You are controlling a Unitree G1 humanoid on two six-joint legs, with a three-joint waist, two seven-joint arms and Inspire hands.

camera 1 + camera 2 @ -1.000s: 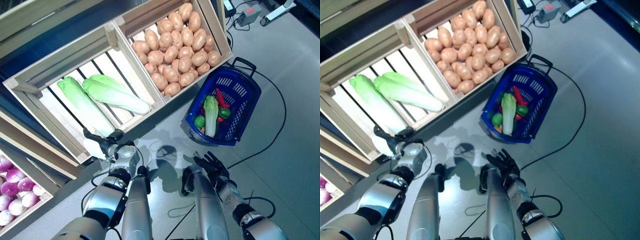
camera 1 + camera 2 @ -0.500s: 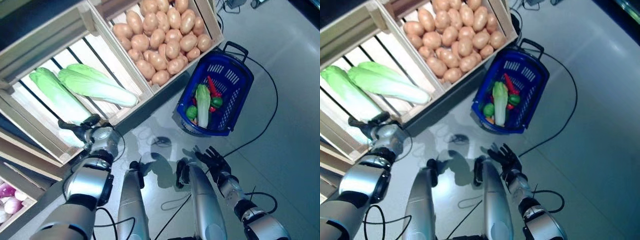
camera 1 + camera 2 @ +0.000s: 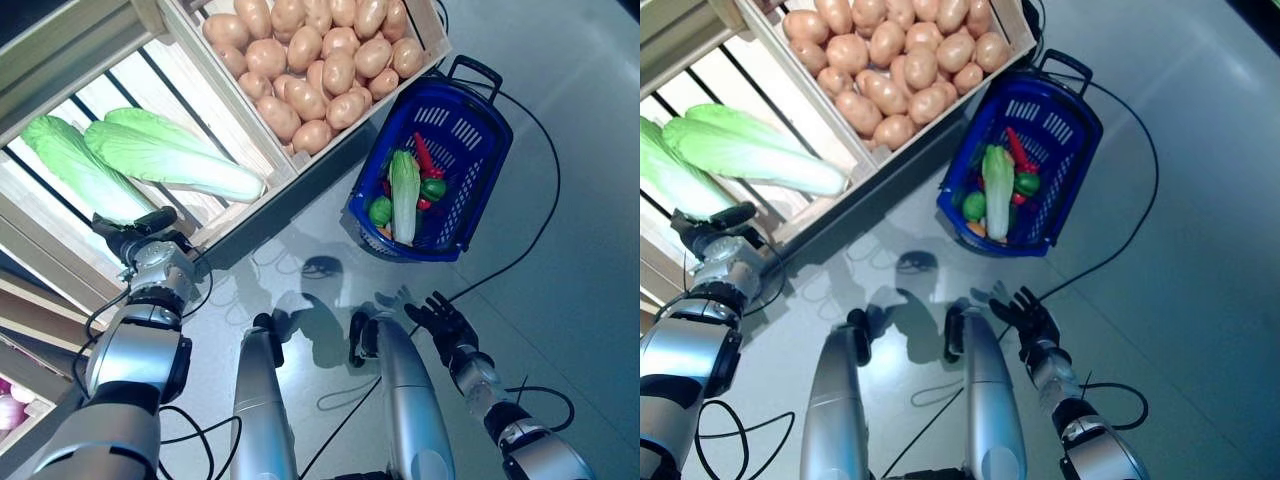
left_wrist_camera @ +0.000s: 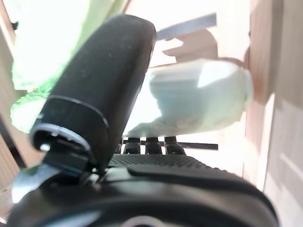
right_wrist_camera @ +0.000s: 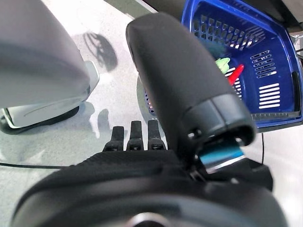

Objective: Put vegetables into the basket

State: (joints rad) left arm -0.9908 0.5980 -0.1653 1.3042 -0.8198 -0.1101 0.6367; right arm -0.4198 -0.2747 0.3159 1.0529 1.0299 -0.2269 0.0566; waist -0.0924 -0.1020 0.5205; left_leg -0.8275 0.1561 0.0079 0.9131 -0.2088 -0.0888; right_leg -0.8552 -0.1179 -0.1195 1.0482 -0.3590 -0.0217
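The blue basket (image 3: 455,125) stands on the floor by the stand's right end. In it lie a long green cabbage (image 3: 404,195), a red pepper (image 3: 424,160) and round green vegetables (image 3: 380,211). My left hand (image 3: 140,238) is open at the front edge of the lower crate, next to a long green cabbage (image 3: 75,170). In the left wrist view its straight fingers (image 4: 147,144) lie just under the cabbage's pale stalk end (image 4: 199,101). My right hand (image 3: 445,325) is open with fingers spread, low over the floor in front of the basket (image 5: 270,94).
The wooden stand's crates (image 3: 195,55) slope along the left and top of the view. The crate's front board (image 3: 235,215) is right beside my left hand. Grey floor (image 3: 570,250) lies to the right of the basket.
The whole picture has shifted, so the camera moved. My left hand stays by the cabbage's stalk end at the crate's front. My right hand stays open over the floor.
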